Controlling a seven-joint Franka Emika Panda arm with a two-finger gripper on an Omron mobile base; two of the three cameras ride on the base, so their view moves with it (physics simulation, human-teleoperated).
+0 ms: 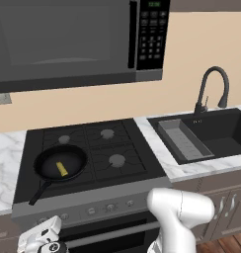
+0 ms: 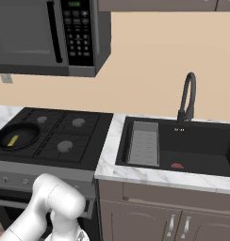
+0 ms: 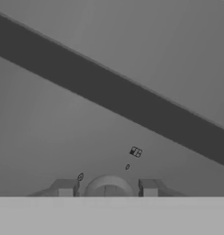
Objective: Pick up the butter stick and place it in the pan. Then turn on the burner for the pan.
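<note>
A black gas cooktop sits in a white marble counter, with a dark microwave mounted on the wall above it. On the front left burner rests the pan, round and black, its long handle pointing toward the front left corner of the stove. The butter stick lies flat inside the pan, a small yellow bar near the middle of its floor; from the right base view it shows as a short yellow streak in the pan. Three other burners stand bare around the pan, the nearest being the back left one. Along the grey stove front runs a row of control knobs. To the right of the stove, a black sink holds a grey rack against its left wall, with a dark curved faucet behind it. The white arm bends low before the stove front, and the gripper hangs below the knobs at the stove's left end. In the hand view the two fingertips stand apart on either side of a round grey knob, close against the grey panel, holding nothing firmly that can be made out; whether they touch the knob cannot be told.
</note>
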